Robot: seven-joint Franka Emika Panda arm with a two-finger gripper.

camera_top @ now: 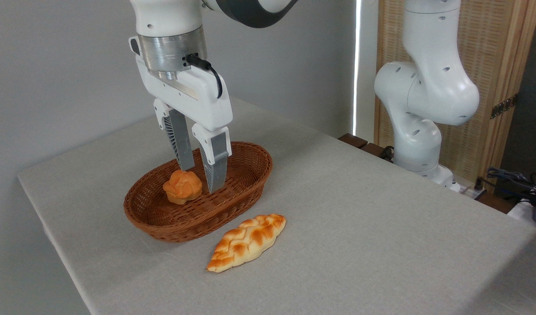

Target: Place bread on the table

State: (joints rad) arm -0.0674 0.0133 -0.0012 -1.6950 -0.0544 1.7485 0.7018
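**Gripper poised over the bun in the basket**

While your arm reaches down from the top of the frame, its wrist points almost straight at the basket (233, 199), tipped a little so the gripper (202, 179) leans toward the lower right. You can see a silver collar above the white gripper body, with a black cable looping off its side. The two grey fingers (215, 168) hang spread apart with a gap between them, gripping nothing; their tips show against the basket.

The bread (182, 187), a small orange-brown bun, lies on the basket floor just left of and below the fingertips. The nearer finger doesn't touch it; you cannot tell from this angle whether the farther one does.

Below and to the right of the gripper, a pale braided loaf (247, 241) lies on the table (382, 227), just outside the basket's near rim. Well off to the right, the arm's white base (419, 131) stands at the table's far edge.
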